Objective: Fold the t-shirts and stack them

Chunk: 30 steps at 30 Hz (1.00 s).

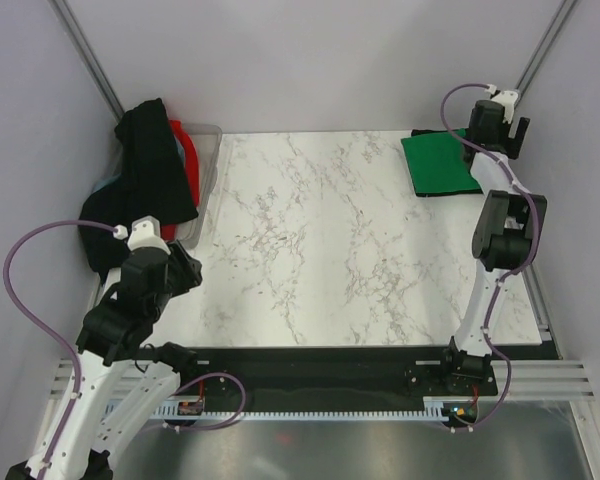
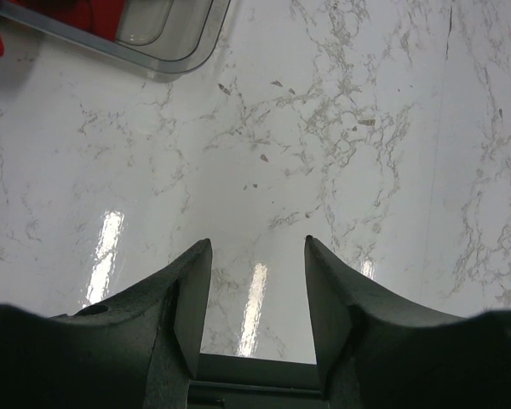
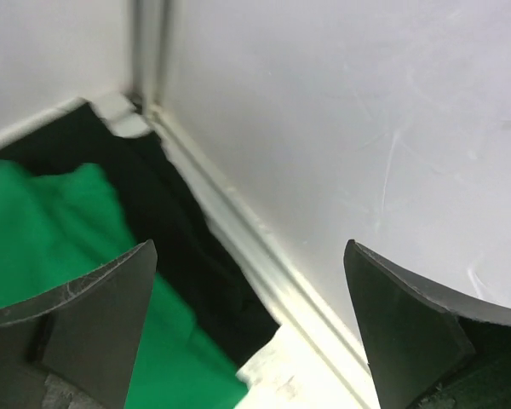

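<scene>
A folded bright green t-shirt [image 1: 438, 164] lies on a folded black t-shirt [image 1: 426, 133] at the table's far right corner. In the right wrist view the green shirt [image 3: 51, 230] and the black one under it [image 3: 187, 256] lie by the wall. My right gripper [image 1: 508, 128] [image 3: 249, 256] is open and empty, raised beside that stack near the right wall. Black t-shirts [image 1: 145, 175] hang heaped over the translucent plastic tub [image 1: 208, 160] at far left, with a red t-shirt [image 1: 188, 155] among them. My left gripper [image 1: 185, 268] [image 2: 257, 247] is open and empty above the bare table, near the tub.
The white marble tabletop [image 1: 330, 240] spans the middle. Grey walls enclose the back and both sides, with metal posts at the corners. The tub's corner [image 2: 166, 47] shows at the top left of the left wrist view. A black rail runs along the near edge.
</scene>
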Available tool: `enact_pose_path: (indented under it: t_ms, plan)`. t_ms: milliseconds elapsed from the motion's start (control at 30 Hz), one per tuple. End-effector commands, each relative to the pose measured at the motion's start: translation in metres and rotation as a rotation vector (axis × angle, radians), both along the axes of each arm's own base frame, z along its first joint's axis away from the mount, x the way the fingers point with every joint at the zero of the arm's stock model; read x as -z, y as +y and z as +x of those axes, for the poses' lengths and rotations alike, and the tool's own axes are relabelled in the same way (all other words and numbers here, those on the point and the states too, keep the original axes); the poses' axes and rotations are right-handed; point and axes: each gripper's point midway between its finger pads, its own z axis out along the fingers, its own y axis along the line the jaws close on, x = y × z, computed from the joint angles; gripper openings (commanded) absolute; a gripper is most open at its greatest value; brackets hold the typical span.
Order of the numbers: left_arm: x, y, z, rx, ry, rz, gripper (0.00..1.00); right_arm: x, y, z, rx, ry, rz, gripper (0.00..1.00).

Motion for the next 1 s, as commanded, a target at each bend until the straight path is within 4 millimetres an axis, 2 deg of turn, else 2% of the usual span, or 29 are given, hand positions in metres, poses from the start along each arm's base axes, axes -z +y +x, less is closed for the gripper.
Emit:
enact_pose_path:
  t_ms: [0,33,67,100,133,167,200,267,300,333,367,400,433,500,533,600,633,700,733,800,833,900,933,967]
  plan:
    - [-0.005,-0.002,0.007,-0.022,-0.029,-0.03,0.55,-0.114,0.076,0.006,-0.162,-0.342,0.129,0.98]
    - [-0.006,-0.002,0.007,-0.019,-0.028,-0.03,0.55,-0.111,0.088,0.001,-0.184,-0.346,0.161,0.98]
    - [-0.005,-0.002,0.007,-0.018,-0.031,-0.033,0.55,-0.129,0.107,-0.003,-0.253,-0.379,0.2,0.98]
    - [-0.006,-0.001,0.006,-0.022,-0.034,-0.032,0.55,-0.131,0.118,-0.006,-0.269,-0.413,0.267,0.98]
    - [-0.007,-0.001,0.006,-0.024,-0.037,-0.036,0.55,-0.122,0.127,-0.012,-0.284,-0.401,0.312,0.98]
    - [-0.009,0.001,0.005,-0.028,-0.049,-0.037,0.55,-0.132,0.14,-0.019,-0.339,-0.418,0.369,0.98]
    - [-0.01,0.001,0.004,-0.028,-0.054,-0.04,0.55,-0.131,0.147,-0.024,-0.343,-0.429,0.425,0.98]
    - [-0.01,0.002,0.004,-0.033,-0.058,-0.042,0.56,-0.123,0.161,-0.047,-0.359,-0.39,0.522,0.98]
    - [-0.01,0.001,0.003,-0.031,-0.057,-0.042,0.56,-0.12,0.178,-0.054,-0.419,-0.371,0.596,0.98]
    - [-0.01,0.001,0.004,-0.032,-0.057,-0.044,0.55,-0.11,0.191,-0.074,-0.417,-0.372,0.7,0.98]
    - [-0.008,0.002,0.005,-0.034,-0.049,-0.039,0.55,-0.104,0.202,-0.084,-0.442,-0.359,0.754,0.98]
    - [-0.008,0.001,0.006,-0.034,-0.045,-0.037,0.55,-0.098,0.223,-0.095,-0.511,-0.333,0.817,0.98]
    - [-0.008,0.001,0.006,-0.035,-0.044,-0.039,0.55,-0.084,0.252,-0.117,-0.574,-0.277,0.848,0.98]
    - [-0.005,0.001,0.007,-0.033,-0.033,-0.032,0.55,-0.069,0.282,-0.142,-0.618,-0.219,0.869,0.98]
    - [-0.005,0.001,0.007,-0.035,-0.033,-0.032,0.55,-0.056,0.314,-0.168,-0.676,-0.159,0.886,0.98]
    - [-0.005,0.0,0.008,-0.032,-0.031,-0.032,0.56,-0.046,0.34,-0.195,-0.714,-0.112,0.89,0.98]
    - [-0.004,0.0,0.008,-0.029,-0.024,-0.03,0.55,-0.039,0.363,-0.222,-0.751,-0.078,0.878,0.98]
    - [-0.003,-0.001,0.009,-0.026,-0.022,-0.031,0.56,-0.032,0.384,-0.248,-0.764,-0.062,0.866,0.98]
    - [-0.001,-0.002,0.01,-0.024,-0.012,-0.027,0.56,-0.028,0.402,-0.274,-0.801,-0.039,0.84,0.98]
    - [0.0,-0.003,0.011,-0.021,-0.003,-0.024,0.56,-0.025,0.421,-0.299,-0.833,-0.024,0.833,0.98]
    - [0.002,-0.003,0.012,-0.021,0.003,-0.022,0.56,-0.024,0.442,-0.325,-0.918,0.011,0.829,0.98]
    - [0.002,-0.003,0.012,-0.021,0.003,-0.022,0.56,-0.021,0.446,-0.342,-0.909,-0.002,0.812,0.98]
    - [0.001,-0.002,0.012,-0.022,-0.002,-0.023,0.56,-0.014,0.452,-0.36,-0.926,0.018,0.819,0.98]
    - [0.001,-0.002,0.011,-0.022,-0.002,-0.022,0.57,-0.01,0.451,-0.365,-0.912,0.019,0.832,0.98]
